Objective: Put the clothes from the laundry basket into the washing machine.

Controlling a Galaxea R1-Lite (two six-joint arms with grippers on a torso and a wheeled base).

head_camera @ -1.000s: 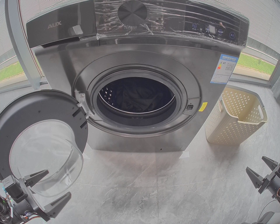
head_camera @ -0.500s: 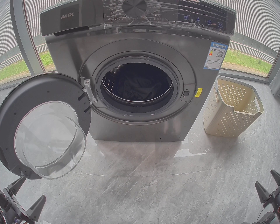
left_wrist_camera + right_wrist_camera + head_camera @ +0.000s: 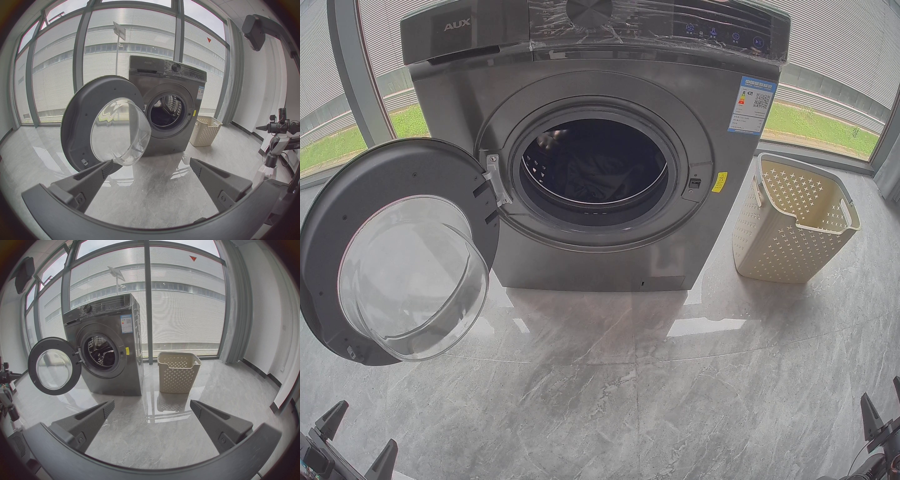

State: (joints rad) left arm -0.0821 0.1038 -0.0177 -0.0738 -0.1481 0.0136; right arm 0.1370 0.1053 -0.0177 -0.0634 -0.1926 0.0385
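Jaws spread, L gripper (image 3: pixel 151 162) & R gripper (image 3: pixel 151 402); dark clothes (image 3: pixel 600 178) in washing machine (image 3: pixel 594 272); laundry basket (image 3: pixel 775 250) beside.

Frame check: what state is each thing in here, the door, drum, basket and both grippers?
Washing machine door: swung wide open.
Drum: holds dark clothes.
Laundry basket: upright, no clothes visible inside.
Left gripper: open, holding nothing.
Right gripper: open, holding nothing.
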